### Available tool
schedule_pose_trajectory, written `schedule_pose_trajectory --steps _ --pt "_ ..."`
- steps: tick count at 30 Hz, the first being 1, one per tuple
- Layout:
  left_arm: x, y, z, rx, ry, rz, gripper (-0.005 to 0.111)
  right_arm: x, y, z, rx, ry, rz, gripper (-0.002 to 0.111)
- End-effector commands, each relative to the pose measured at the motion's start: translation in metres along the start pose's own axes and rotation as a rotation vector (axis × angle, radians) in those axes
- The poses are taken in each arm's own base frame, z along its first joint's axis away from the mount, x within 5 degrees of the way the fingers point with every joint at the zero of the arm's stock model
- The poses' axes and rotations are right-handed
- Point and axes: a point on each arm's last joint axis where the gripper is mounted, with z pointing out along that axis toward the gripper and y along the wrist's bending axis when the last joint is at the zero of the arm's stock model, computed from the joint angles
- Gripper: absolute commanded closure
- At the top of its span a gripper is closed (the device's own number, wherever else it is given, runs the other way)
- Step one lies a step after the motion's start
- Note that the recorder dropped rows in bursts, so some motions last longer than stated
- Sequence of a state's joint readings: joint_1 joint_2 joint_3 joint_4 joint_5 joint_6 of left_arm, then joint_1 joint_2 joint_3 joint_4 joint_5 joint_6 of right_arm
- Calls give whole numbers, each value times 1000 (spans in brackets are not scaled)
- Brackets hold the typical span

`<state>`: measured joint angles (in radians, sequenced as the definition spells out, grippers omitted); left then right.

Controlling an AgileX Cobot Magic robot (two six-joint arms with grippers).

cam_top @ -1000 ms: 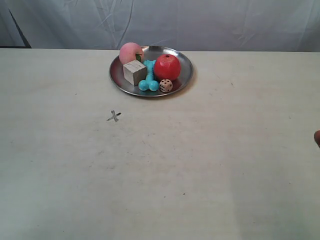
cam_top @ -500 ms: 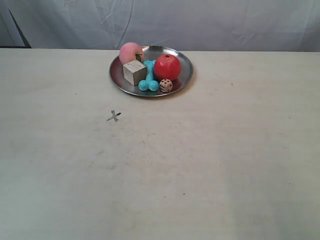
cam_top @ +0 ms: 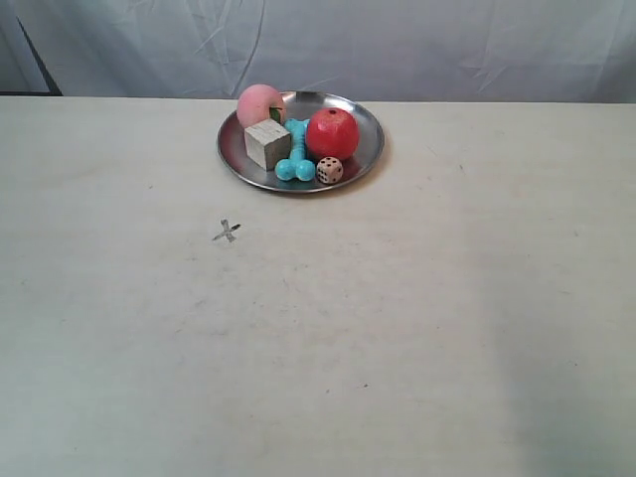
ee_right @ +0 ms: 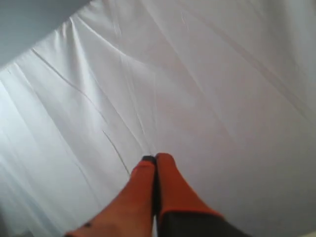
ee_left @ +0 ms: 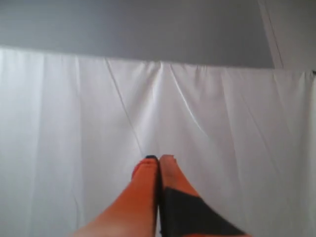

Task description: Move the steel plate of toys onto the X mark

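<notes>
The steel plate (cam_top: 358, 157) rests on the table at the back centre of the exterior view. In it lie a pink ball (cam_top: 258, 102), a red apple-like ball (cam_top: 332, 133), a pale wooden cube (cam_top: 267, 143), a turquoise bone-shaped toy (cam_top: 295, 159) and a white die (cam_top: 330, 170). The X mark (cam_top: 227, 232) is on the table in front of the plate, toward the view's left, bare. Neither arm shows in the exterior view. My left gripper (ee_left: 159, 158) and my right gripper (ee_right: 150, 159) are both shut on nothing, each pointing at white cloth only.
A creased white cloth backdrop (cam_top: 417, 45) hangs behind the table's far edge. The pale tabletop (cam_top: 397, 328) spreads wide in front of the plate and around the X mark.
A red fingertip at the exterior view's right edge one second ago has withdrawn out of view. The plate and toys have not moved.
</notes>
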<state>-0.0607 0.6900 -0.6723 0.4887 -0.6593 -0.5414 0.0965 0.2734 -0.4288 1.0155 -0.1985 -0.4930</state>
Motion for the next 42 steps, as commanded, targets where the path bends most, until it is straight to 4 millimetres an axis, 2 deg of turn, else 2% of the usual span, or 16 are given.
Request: schedule_pose_trajectory --steps 1,3,7,12,15,20,24,27,31,34,38,42 --pt "64 25 59 -50 405 -228 107 29 2 54 48 259 -137 108" --pt "96 32 74 -90 568 -365 107 53 0 82 68 422 -142 108" --pt "154 30 96 46 882 -484 107 104 -6 127 72 742 -144 108" --pt "228 28 114 224 1095 -732 107 170 -18 173 76 1069 -68 108" --pt "272 33 113 274 1173 -848 107 203 -24 199 74 1186 -14 108" --pt "327 43 116 295 1207 -979 107 235 -31 232 69 1245 25 108" --pt "362 50 123 352 1231 -994 107 257 -29 260 -30 1322 34 108" --pt "384 58 129 305 1215 -980 107 280 -36 280 -37 1349 70 108" --pt "409 66 133 198 1170 -1012 107 299 -47 302 10 1298 155 108" --pt "417 69 136 132 1085 -1133 107 312 -60 307 64 1277 214 108" --pt "430 75 136 33 979 -1231 107 325 -81 308 152 1237 205 108" --pt "457 80 118 -36 1040 -1200 107 337 -95 308 214 1206 178 104"
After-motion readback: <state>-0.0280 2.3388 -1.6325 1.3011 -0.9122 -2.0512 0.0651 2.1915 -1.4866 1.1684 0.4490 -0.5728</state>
